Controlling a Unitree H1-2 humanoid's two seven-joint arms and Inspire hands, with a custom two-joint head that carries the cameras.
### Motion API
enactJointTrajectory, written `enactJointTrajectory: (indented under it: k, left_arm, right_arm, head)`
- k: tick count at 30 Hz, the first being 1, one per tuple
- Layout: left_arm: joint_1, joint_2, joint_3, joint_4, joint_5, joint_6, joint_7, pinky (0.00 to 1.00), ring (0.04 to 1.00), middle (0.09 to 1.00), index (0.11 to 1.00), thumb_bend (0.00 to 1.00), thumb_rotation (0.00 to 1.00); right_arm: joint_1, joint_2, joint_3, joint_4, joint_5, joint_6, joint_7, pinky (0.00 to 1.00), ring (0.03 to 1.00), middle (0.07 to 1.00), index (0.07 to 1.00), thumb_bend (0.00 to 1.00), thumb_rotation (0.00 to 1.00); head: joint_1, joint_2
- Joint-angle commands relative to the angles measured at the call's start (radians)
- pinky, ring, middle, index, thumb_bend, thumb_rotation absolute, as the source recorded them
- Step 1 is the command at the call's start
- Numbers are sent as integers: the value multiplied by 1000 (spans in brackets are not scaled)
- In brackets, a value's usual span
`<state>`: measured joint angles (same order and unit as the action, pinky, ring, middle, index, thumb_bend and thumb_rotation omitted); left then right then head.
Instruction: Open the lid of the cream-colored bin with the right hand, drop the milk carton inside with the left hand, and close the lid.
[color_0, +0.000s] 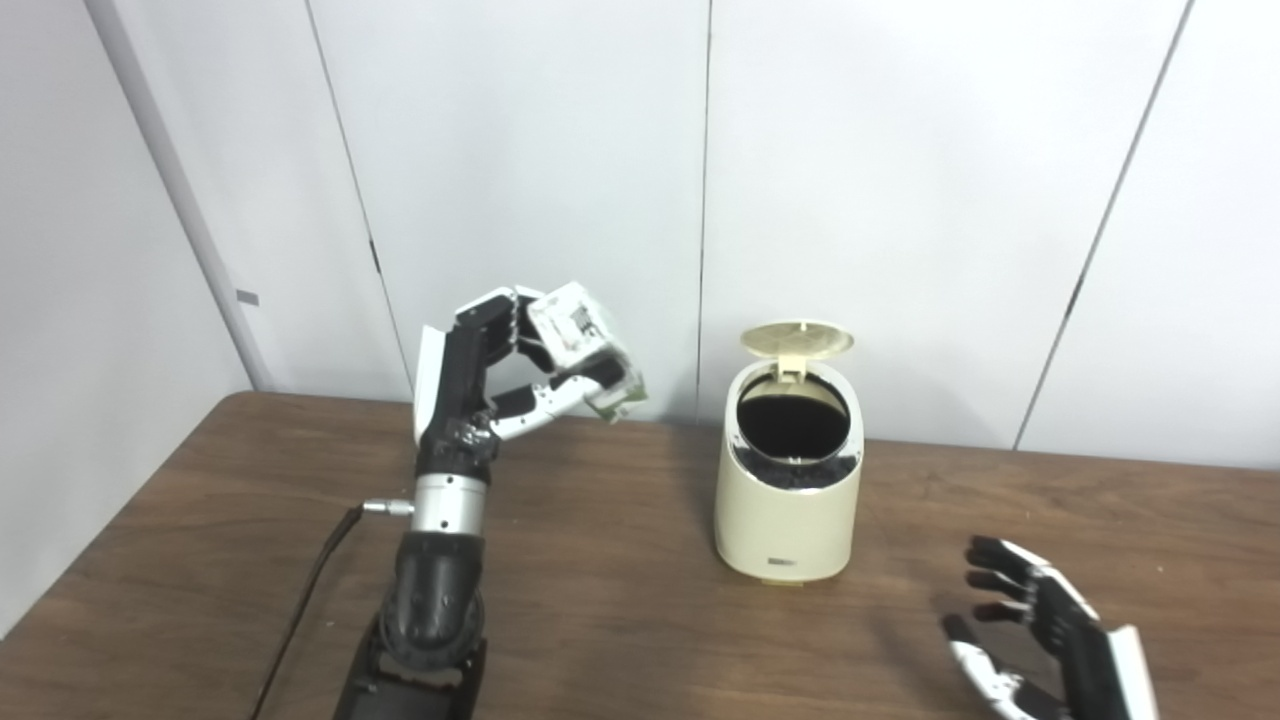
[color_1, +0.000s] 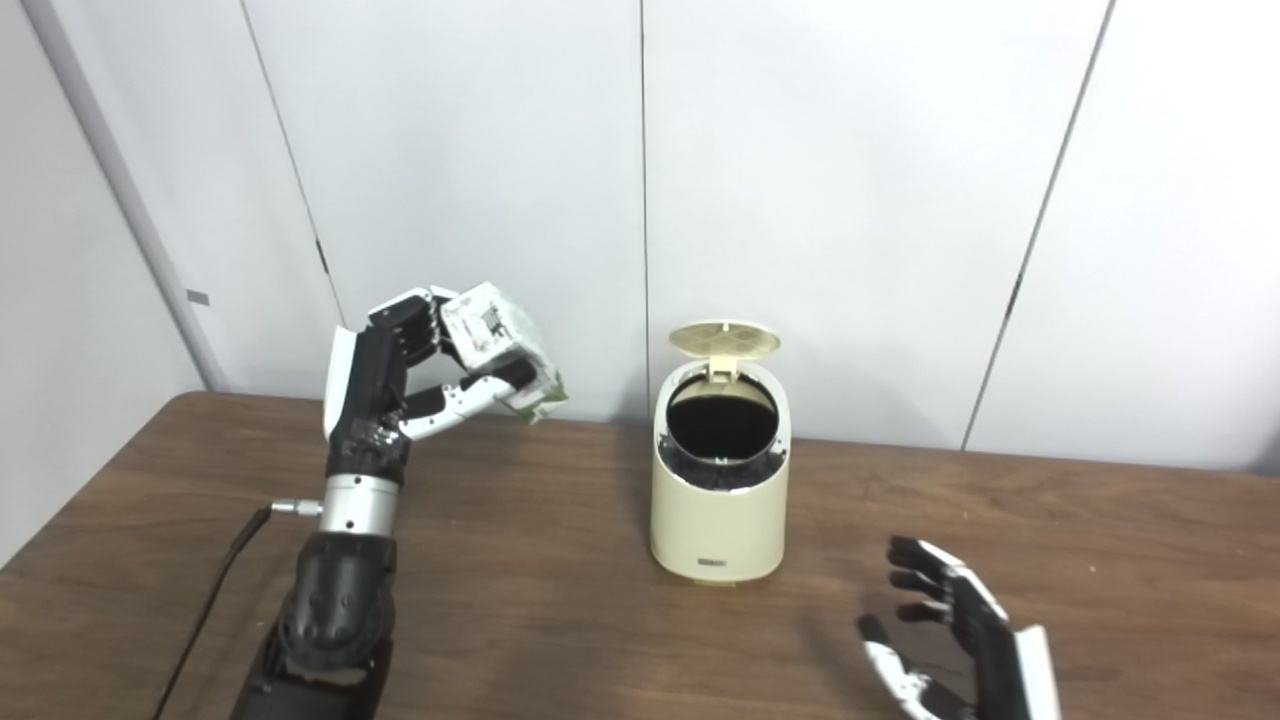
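Up at ten o'clock from the cream-colored plastic bin (color_0: 788, 500) — its round lid (color_0: 797, 340) raised — my left hand (color_0: 470, 385) clasps the white-and-green milk carton (color_0: 588, 347); right hand (color_0: 1050, 635) rests splayed, empty. Next, I judge: carry over the mouth, release.

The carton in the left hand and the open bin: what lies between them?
Nothing. The carton is held up in the left hand, left of the bin. Both eye views show only wall and bare table between them.
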<state>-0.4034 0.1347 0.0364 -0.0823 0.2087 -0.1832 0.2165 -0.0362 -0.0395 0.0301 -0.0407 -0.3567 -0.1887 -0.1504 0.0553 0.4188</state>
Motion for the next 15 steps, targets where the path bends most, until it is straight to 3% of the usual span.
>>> enactJointTrajectory:
  k: [1, 6, 8, 10, 15]
  left_arm:
    - [-33, -5, -6, -62, 25, -73, 1, 363, 438, 480, 493, 504, 0]
    - [-14, -50, -31, -123, 70, -97, 5, 524, 499, 468, 480, 503, 0]
    - [-7, -69, -39, -147, 77, -92, 1, 619, 473, 478, 484, 505, 0]
    - [-1, -88, -49, -164, 87, -91, -2, 680, 469, 477, 488, 505, 0]
    - [-1, -117, -72, -161, 100, -123, -13, 696, 468, 474, 492, 505, 0]
  right_arm:
    - [21, 25, 22, 6, -55, 28, -20, 623, 738, 763, 766, 219, 0]
    - [12, 34, 38, 19, -90, 42, -46, 634, 746, 768, 769, 232, 75]
    - [7, 43, 37, 25, -88, 55, -53, 655, 759, 778, 775, 242, 135]
    - [3, 49, 39, 28, -87, 68, -57, 651, 761, 779, 779, 243, 132]
    - [-8, 50, 51, 42, -91, 64, -66, 602, 732, 757, 777, 248, 193]
  head:
    - [-4, 1]
    - [-26, 3]
    - [-33, 4]
    - [-38, 3]
    - [-59, -2]
